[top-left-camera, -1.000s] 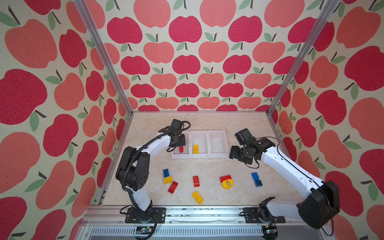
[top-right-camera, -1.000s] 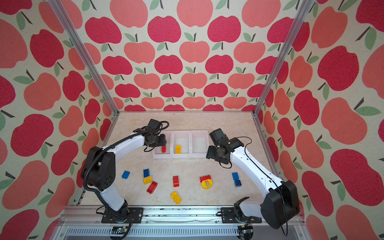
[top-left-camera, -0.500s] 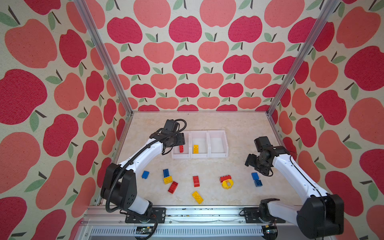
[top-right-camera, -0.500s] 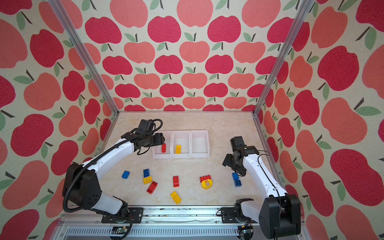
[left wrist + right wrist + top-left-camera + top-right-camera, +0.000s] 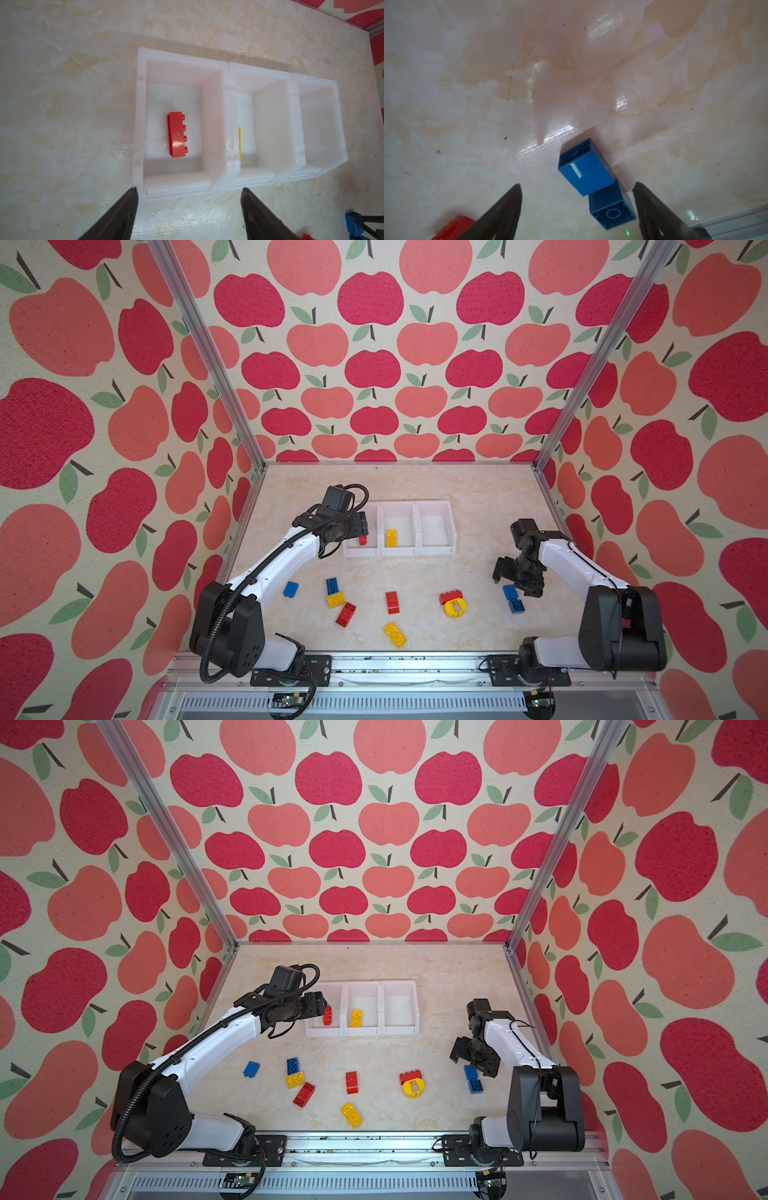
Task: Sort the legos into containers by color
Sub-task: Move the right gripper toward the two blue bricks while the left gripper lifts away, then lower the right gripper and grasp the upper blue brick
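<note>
Just over containers rim, left gripper, jaws apart

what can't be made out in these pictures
Yellow brick, left wrist view: only a thin sliver shows past the middle bin wall.
Binned red brick, in a top view: partly behind the left pincer.
Loose red brick, right wrist view: cut off by the bottom edge and partly behind the left pincer.
</note>
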You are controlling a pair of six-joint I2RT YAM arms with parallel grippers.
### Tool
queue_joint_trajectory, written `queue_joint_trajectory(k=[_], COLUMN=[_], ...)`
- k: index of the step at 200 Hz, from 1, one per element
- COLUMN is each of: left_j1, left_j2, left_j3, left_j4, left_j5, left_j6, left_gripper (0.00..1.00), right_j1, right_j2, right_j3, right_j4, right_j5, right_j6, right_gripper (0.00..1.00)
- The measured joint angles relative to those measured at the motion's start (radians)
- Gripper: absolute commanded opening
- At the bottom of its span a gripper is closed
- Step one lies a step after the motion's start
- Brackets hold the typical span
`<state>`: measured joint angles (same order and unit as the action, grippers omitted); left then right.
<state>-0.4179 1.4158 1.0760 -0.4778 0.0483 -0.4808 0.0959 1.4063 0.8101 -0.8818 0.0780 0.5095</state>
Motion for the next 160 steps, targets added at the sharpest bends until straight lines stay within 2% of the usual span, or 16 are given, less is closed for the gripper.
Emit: queue_joint_trajectory(k=[101, 160], left_j1=[0.014, 0.018], left_j2=[-0.004, -0.047], left_j3=[-0.004, -0.030], left_j4=[0.000, 0.000], left_j5=[0.000, 0.000], left_j6=[0.000, 0.000], left_gripper=[0.81, 0.81], right_j1=[-0.005, 0.035], right_j2=[0.081, 0.056], right_j3=[-0.031, -0.061], right_j4=[0.127, 0.134], right_j5=[-0.047, -0.021], right_j6=[-0.018, 0.019], right_gripper=[0.82, 0.68])
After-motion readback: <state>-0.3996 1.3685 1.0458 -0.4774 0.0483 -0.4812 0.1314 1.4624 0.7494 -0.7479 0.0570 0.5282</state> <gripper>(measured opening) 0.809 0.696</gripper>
